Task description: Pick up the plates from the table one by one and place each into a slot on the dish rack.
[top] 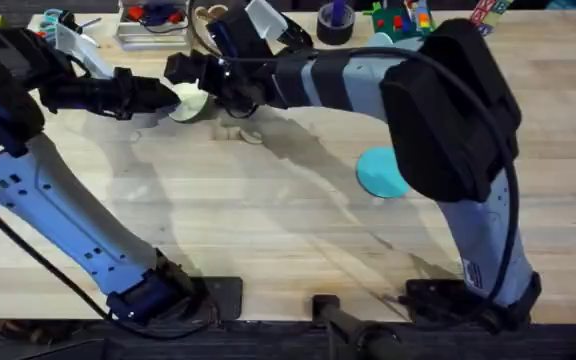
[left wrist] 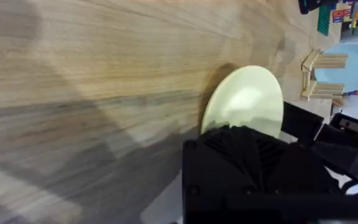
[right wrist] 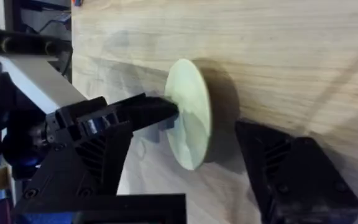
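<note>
The table [top: 268, 220] is pale planked wood with plain grain, cluttered along its far edge. From the left, the left gripper [top: 175, 96] pinches the smooth, round cream-yellow plate [top: 190, 102] at its rim, holding it raised on edge. The right gripper [top: 211, 88] straddles that plate, its black fingers spread to either side, not touching. Further right, the flat turquoise plate [top: 378, 172] lies on the wood.

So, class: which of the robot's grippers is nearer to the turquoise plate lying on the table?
Right, though narrowly. Both grippers meet at the cream-yellow plate, far from the turquoise plate. The right gripper is on the side facing it; the left gripper is on the far side.
</note>
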`<state>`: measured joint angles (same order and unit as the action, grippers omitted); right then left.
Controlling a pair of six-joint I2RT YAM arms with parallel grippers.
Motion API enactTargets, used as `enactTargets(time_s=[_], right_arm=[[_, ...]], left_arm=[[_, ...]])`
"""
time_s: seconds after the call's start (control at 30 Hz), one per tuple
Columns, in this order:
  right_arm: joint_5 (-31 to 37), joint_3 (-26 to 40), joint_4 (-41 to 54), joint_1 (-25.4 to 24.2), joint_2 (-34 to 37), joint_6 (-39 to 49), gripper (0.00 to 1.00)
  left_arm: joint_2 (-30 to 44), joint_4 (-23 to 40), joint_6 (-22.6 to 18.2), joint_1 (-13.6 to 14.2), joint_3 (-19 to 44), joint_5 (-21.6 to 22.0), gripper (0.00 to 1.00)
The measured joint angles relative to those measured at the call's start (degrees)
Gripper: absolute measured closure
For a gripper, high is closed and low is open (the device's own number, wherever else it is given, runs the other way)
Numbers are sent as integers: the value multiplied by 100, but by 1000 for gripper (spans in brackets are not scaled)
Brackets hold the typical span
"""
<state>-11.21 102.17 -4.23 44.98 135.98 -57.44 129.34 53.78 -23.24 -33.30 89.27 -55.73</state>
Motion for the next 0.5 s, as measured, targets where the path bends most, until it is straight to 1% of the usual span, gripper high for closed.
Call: enactTargets(time_s=[0.23, 0.5], right_arm=[[3, 22, 0, 139, 5, -6, 10], [6, 33, -192, 146, 42, -71, 15]], left_arm=[[0, 4, 0, 0, 0, -1, 962], [0, 7, -2, 0, 0, 1, 961]])
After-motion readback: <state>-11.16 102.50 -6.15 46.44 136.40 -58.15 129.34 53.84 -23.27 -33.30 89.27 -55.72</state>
